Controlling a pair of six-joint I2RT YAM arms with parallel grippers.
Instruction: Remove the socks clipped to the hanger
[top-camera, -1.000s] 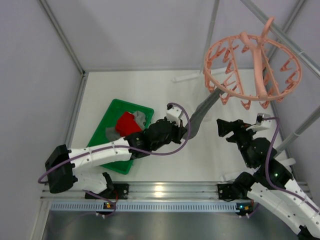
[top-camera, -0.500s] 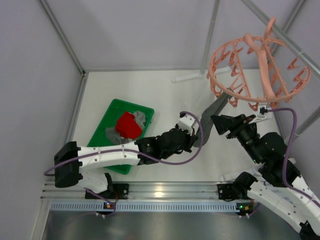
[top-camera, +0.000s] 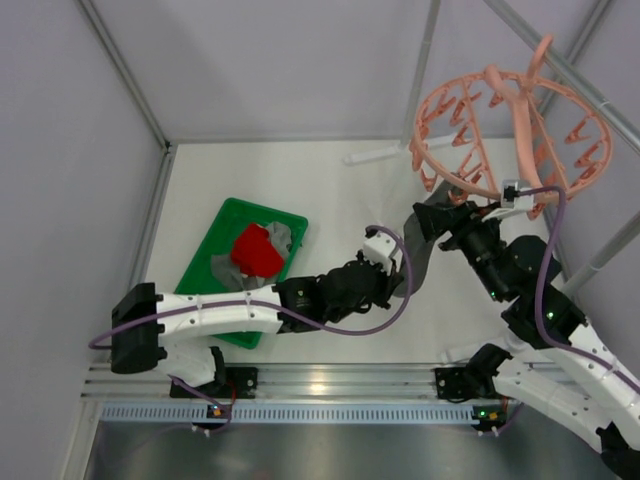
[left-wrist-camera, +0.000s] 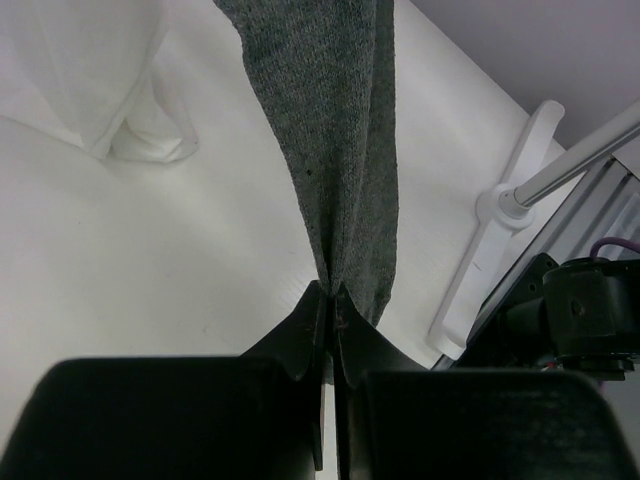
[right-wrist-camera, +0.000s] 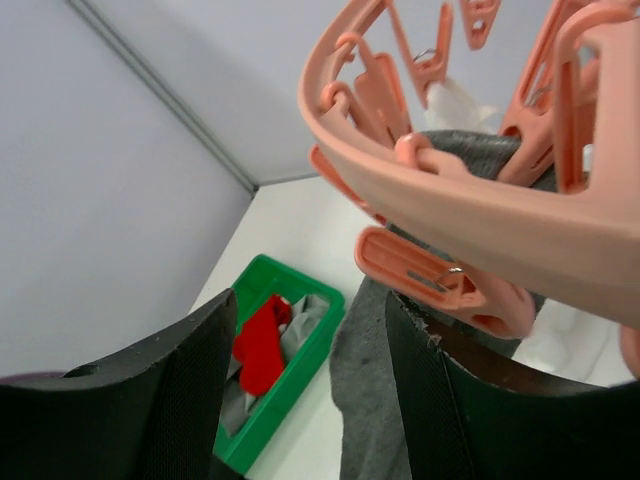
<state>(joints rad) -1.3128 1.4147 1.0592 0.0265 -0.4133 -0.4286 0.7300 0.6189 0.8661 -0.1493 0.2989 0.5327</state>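
Note:
The salmon-pink hanger (top-camera: 520, 130) hangs at the upper right. A grey sock (top-camera: 418, 255) is clipped at its near-left rim and stretches down to my left gripper (top-camera: 396, 282). In the left wrist view my left gripper (left-wrist-camera: 330, 295) is shut on the lower end of the grey sock (left-wrist-camera: 335, 130), which is pulled taut. My right gripper (top-camera: 430, 220) is open right beside the clip that holds this sock. In the right wrist view my right gripper (right-wrist-camera: 310, 300) shows open, the grey sock (right-wrist-camera: 365, 400) between the fingers, the pink clip (right-wrist-camera: 430, 275) and the hanger's ring (right-wrist-camera: 480, 215) just above.
A green tray (top-camera: 258, 207) at the left holds a red sock (top-camera: 255, 250) and grey socks (top-camera: 282, 235); it also shows in the right wrist view (right-wrist-camera: 300, 375). A white stand foot with a metal pole (left-wrist-camera: 500, 225) lies on the table. Frame poles (top-camera: 425, 60) cross by the hanger.
My left gripper has moved right with the sock's end. My right arm has risen up and left to the clip on the hanger's rim. The hanger has swung a little.

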